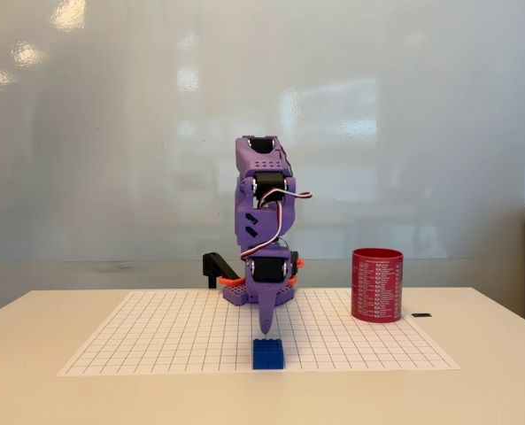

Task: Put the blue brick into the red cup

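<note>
The blue brick point(267, 353) lies studs up at the front edge of the grid sheet, in the middle of the fixed view. My purple arm is folded upright behind it, and its gripper point(267, 324) points straight down, its tip a little above and behind the brick and apart from it. The fingers look like one tapered point with no gap and nothing held. The red cup point(377, 284) stands upright on the right side of the sheet, well to the right of the brick and the gripper, with its mouth open upward.
A white grid sheet point(156, 341) covers the middle of the pale table. The arm's purple studded base point(237, 292) sits at the sheet's back edge beside a black clamp point(215, 266). A small dark piece point(421, 314) lies right of the cup. A glossy wall stands behind.
</note>
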Tool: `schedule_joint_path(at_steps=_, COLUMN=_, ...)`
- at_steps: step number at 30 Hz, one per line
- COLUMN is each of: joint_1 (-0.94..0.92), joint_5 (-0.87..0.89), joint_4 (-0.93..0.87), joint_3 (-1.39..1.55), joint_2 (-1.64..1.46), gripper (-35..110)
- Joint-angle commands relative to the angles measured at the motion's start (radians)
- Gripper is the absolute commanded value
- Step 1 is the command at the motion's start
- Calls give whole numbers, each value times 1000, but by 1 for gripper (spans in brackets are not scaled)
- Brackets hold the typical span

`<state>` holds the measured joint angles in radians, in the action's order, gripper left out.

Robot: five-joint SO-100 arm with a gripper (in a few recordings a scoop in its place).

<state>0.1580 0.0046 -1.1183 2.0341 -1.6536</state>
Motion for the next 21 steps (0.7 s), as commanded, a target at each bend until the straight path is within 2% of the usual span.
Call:
schedule_joint_path(at_steps=1, joint_1=37, joint_5=-5, joint_4=-34, joint_3=-95, joint_2=-5, gripper=0)
schedule_joint_path(at_steps=8, joint_1=52, joint_5=-46, joint_4=-23, joint_3=-97, joint_2=-2, gripper=1)
schedule_joint_path(at_steps=11, joint_1=54, joint_5=-110, joint_4=-57, joint_3=-89, joint_2=-18, gripper=51)
schedule_joint_path(at_steps=13, joint_1=48, joint_5=-130, joint_4=-69, joint_3=-78, joint_2=-31, gripper=62)
schedule_joint_path(at_steps=21, joint_1=44, joint_5=-121, joint_4=-54, joint_3=-66, joint_2=-35, gripper=64)
